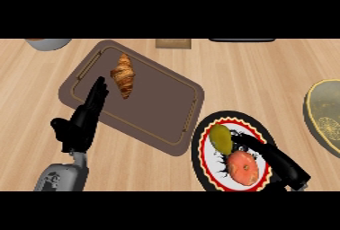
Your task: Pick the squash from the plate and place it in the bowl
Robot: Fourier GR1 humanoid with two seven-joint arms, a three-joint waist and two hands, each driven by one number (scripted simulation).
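Reaching over the black-rimmed round plate (203,134) at the table's near edge, the right robot hand (266,150) touches the yellow-green squash (220,137), fingers uncurled for grasping. The left robot hand (83,117) rests open.

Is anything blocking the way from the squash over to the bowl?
Nothing visible does. The squash lies on the plate beside a tomato, with the right hand reaching in next to it. Only bare counter lies between the plate and the bowl on the right.
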